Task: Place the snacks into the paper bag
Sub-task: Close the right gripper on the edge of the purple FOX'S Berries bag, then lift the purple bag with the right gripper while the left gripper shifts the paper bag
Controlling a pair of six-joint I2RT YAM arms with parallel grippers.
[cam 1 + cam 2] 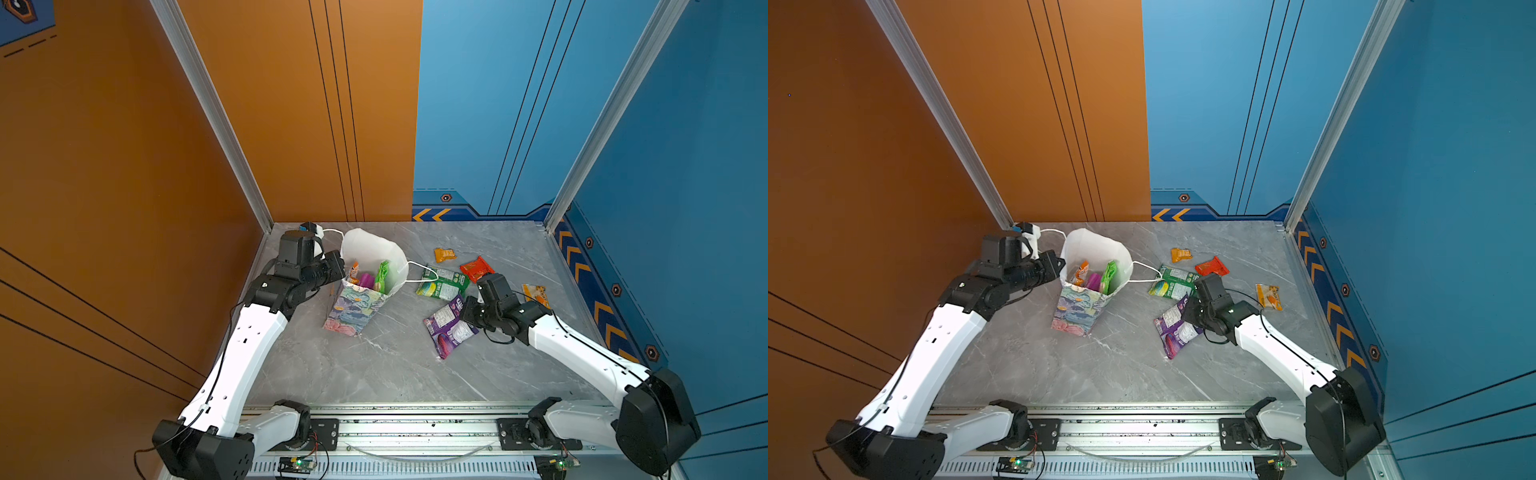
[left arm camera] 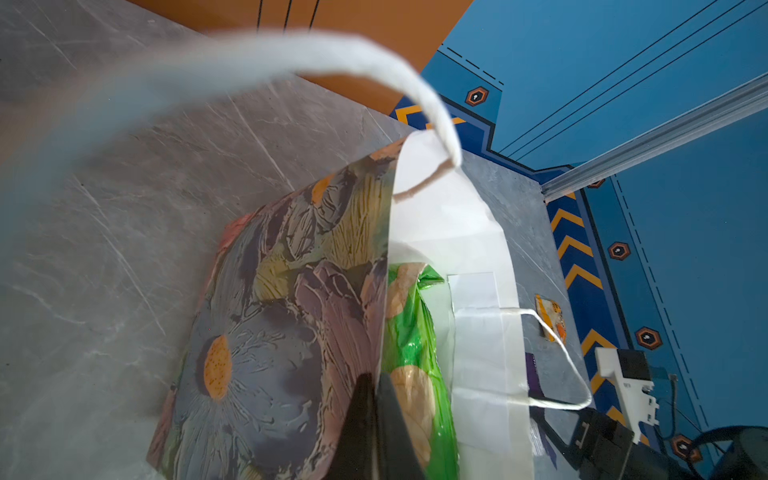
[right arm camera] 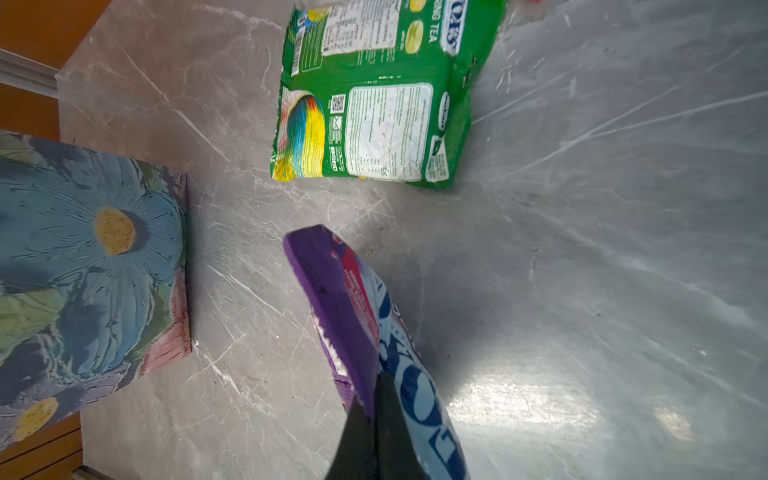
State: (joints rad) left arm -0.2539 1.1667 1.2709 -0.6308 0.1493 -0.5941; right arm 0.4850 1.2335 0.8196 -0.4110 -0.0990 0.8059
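The left arm (image 1: 249, 345) rises from the tabletop's near edge toward its far left corner, with the forearm bent inward; the left gripper (image 2: 375, 380) points toward the right edge, jaws pressed together on the rim of the paper bag (image 2: 291, 311); the right arm (image 1: 582, 353) reaches from the near right corner toward the middle; the right gripper (image 3: 374, 390) tilts downward, jaws pinched on the purple packet (image 3: 332, 291).
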